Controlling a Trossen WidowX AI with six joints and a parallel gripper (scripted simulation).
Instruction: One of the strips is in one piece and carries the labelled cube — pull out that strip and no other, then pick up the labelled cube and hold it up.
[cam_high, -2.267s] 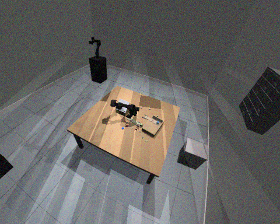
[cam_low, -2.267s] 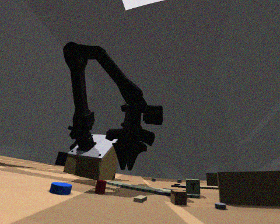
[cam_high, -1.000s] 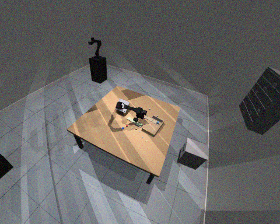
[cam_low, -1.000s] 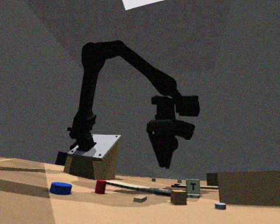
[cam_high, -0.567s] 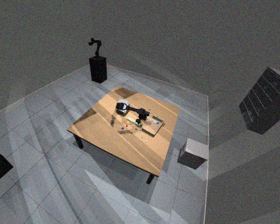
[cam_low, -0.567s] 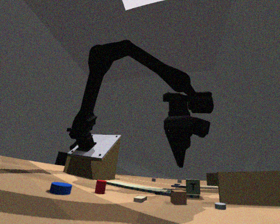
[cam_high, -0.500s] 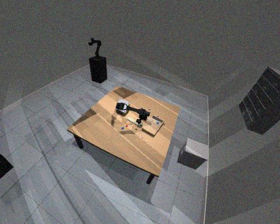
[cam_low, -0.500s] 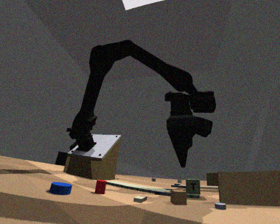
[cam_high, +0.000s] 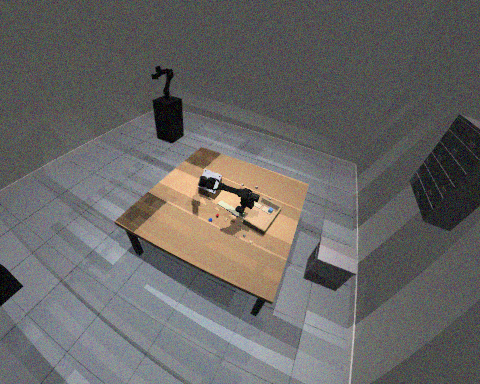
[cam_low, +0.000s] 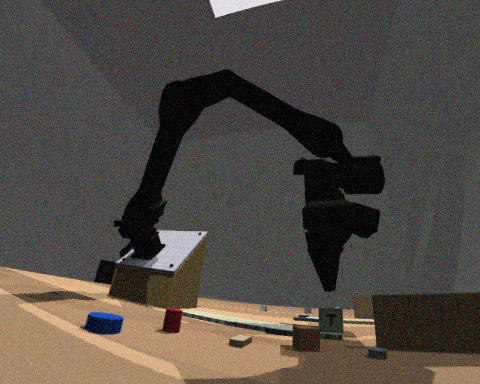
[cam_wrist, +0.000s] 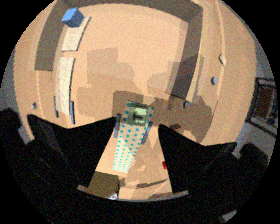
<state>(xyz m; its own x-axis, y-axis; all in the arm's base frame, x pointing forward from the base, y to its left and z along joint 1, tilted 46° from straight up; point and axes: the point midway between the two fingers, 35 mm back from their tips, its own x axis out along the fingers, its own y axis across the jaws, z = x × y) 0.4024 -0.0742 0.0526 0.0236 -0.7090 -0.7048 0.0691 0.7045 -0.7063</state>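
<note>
A black robot arm reaches from its slanted base block (cam_low: 165, 272) out over a wooden table (cam_high: 210, 250). Its gripper (cam_low: 327, 287) points straight down, hanging in open air directly above a small green cube marked with a dark letter (cam_low: 331, 320), with a clear gap between fingertips and cube. The fingers stand partly apart, about half their spread, and hold nothing. The cube sits on the end of a pale dotted strip (cam_wrist: 128, 143) that runs back from under the gripper toward the arm's base. Just in front of the cube is a brown block (cam_low: 306, 338), close beside it. To one side of the gripper stands a low brown wall (cam_low: 425, 322), cut off at the picture's edge. Well away, toward the base, are a red cylinder (cam_low: 172, 320) and a flat blue disc (cam_low: 104, 322). In the wrist view the dark fingers cover the lower corners, and the cube's mark is too blurred to read
</note>
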